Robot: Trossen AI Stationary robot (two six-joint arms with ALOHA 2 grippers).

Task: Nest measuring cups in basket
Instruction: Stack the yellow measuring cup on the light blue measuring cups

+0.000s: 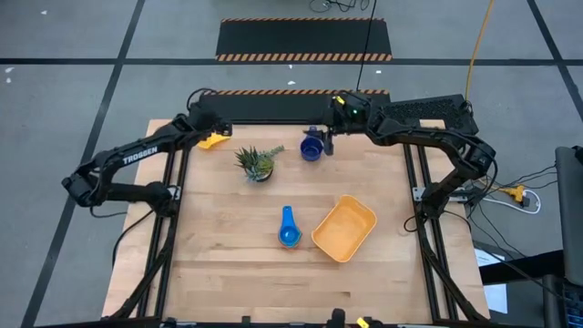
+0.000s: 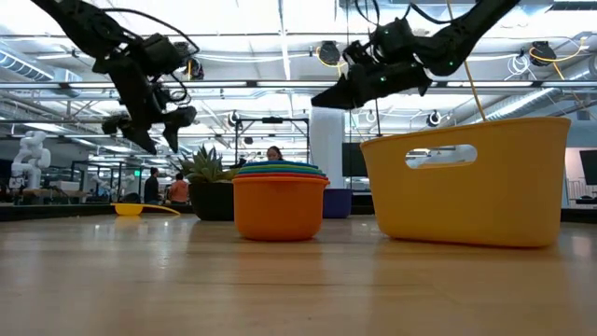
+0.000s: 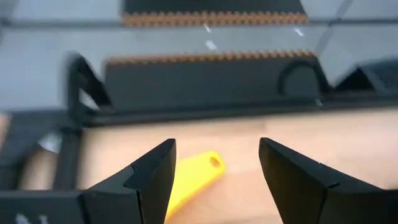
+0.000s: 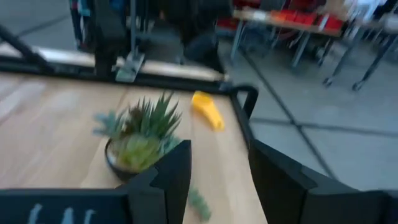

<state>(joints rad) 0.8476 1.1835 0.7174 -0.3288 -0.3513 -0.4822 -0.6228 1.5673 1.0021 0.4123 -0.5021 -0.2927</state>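
Note:
A yellow measuring cup lies at the table's far left edge; its flat handle shows between the fingers of my open left gripper, which hovers well above it without touching. A dark blue cup stands upright at the far middle, with my open right gripper high above it and empty. A stack of nested cups, blue inside and orange-red outside, stands on the table left of the orange-yellow basket.
A small spiky potted plant stands between the yellow cup and the dark blue cup. The basket sits slantwise on the table right of centre. Bare wood lies along the near edge and at the near left.

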